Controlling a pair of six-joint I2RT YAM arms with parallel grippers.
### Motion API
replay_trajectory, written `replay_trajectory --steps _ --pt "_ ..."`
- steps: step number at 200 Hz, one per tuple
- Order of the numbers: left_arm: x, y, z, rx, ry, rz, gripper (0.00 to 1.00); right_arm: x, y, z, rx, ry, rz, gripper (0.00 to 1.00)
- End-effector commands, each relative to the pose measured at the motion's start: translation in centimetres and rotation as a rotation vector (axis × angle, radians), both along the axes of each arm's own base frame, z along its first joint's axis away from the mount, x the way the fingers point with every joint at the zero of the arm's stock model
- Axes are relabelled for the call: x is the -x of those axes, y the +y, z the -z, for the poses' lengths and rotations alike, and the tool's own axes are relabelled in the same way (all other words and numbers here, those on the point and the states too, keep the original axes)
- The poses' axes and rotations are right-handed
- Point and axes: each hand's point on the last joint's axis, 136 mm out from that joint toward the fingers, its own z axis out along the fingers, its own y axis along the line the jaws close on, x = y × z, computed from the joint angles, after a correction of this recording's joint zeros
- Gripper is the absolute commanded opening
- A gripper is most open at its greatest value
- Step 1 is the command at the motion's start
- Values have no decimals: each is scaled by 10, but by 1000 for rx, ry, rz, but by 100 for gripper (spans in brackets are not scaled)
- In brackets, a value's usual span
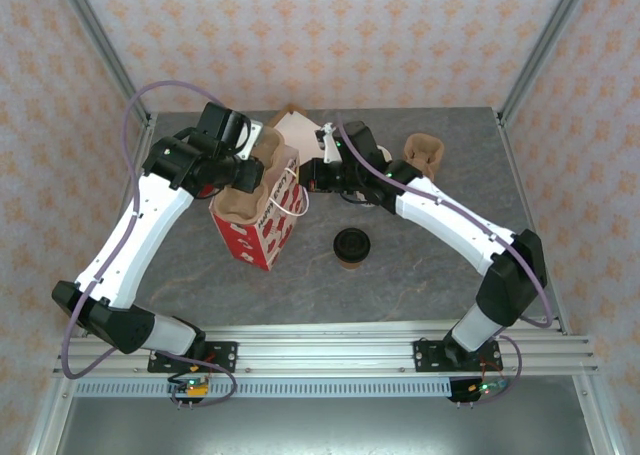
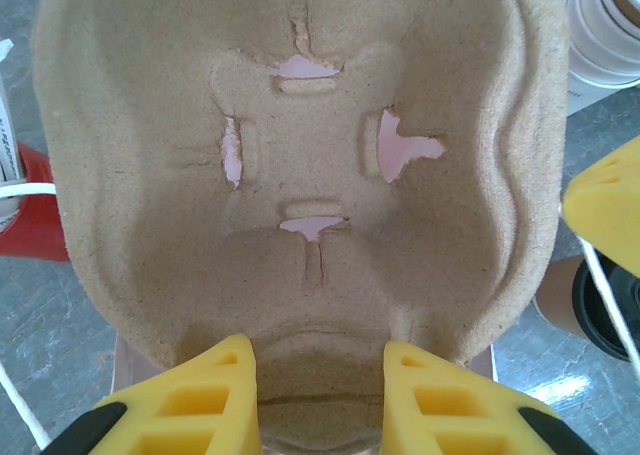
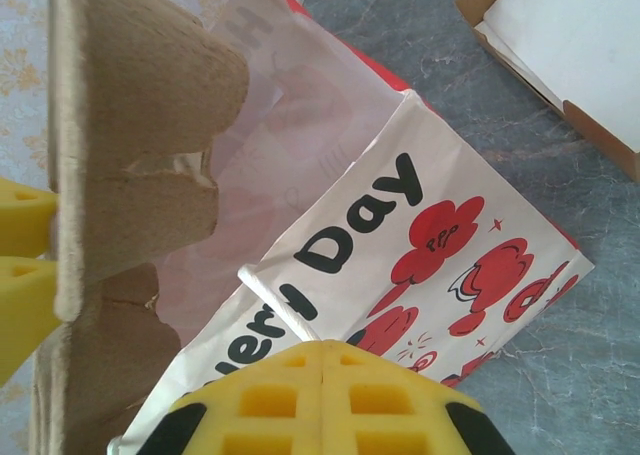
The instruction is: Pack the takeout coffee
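Left gripper [image 2: 318, 360] pinches the pulp cup carrier [image 2: 300, 125] by its middle, roughly flat over the paper bag [image 3: 400, 235] (likely to slide in), right gripper [image 3: 322, 360] pressed together on its white handle [image 3: 268, 295] to hold it open; takeout coffee [image 1: 352, 247] sits on the table [image 1: 420, 275], bag's 4 o'clock.

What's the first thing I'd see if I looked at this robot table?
A big brown cardboard cup tray hangs over the open red-and-white paper bag at the middle left, pinched in the left gripper. The right gripper has its jaws shut on the bag's white handle. A small coffee cup with a black lid stands alone on the table, just right of the bag.
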Motion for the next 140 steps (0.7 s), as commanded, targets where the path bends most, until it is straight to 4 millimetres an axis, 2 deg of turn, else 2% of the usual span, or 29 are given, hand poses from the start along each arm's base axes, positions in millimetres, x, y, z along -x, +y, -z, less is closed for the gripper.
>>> replay_trajectory --steps 1,57,70,89,105,120,140 --pt "-1 10 -2 -41 -20 -12 27 3 -10 -11 16 -47 14 0" --pt "-3 9 7 -55 -1 -2 26 6 -18 -11 61 -71 13 0" --pt "-4 8 7 -47 0 -5 26 9 -17 -13 56 -74 -4 7" --pt "-5 4 3 -28 -3 -1 26 13 -19 -14 58 -77 -17 25" --pt "-6 2 -1 -15 -12 2 26 15 -20 -12 64 -74 -19 36" --pt "-6 2 -4 -7 -19 4 26 16 -20 -5 71 -61 -26 40" --pt "-7 1 -4 -5 -19 5 26 17 -13 2 60 -34 -53 42"
